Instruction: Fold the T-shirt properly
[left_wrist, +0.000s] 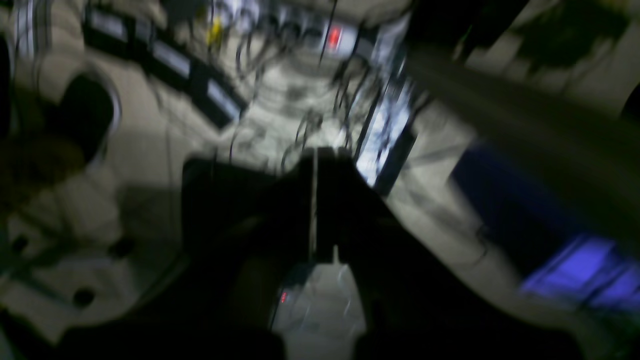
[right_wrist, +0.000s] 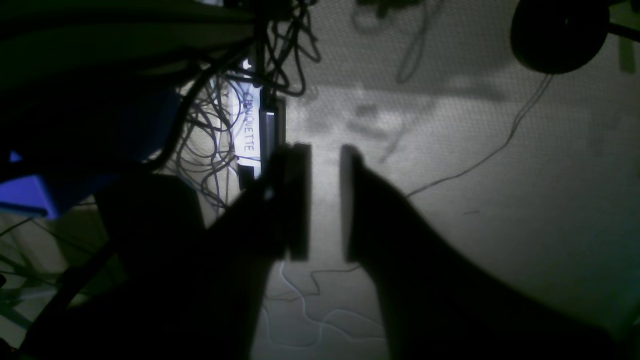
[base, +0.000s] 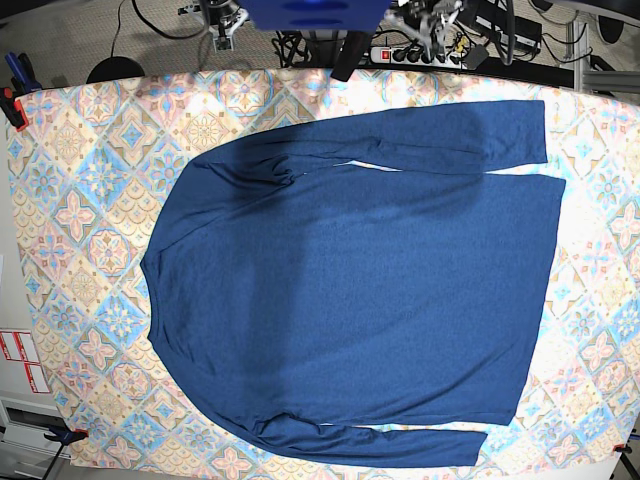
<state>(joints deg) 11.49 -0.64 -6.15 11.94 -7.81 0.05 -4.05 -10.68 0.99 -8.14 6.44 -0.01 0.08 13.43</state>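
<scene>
While shirt (base: 350, 290) lies spread on tablecloth (base: 80, 210), claws apart from it.

Surface (base: 95, 215): shirt (base: 370, 290) spread over most of it; bare patterned strips at both sides. Cables (base: 520, 50) cross the top right edge. Right wrist view: tangled cables (right_wrist: 215, 125) beside dark box-like bulk (right_wrist: 150, 215).

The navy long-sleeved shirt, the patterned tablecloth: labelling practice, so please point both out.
navy long-sleeved shirt (base: 350, 290): base view, middle of the body
patterned tablecloth (base: 85, 220): base view, bare area beside the shirt
</scene>
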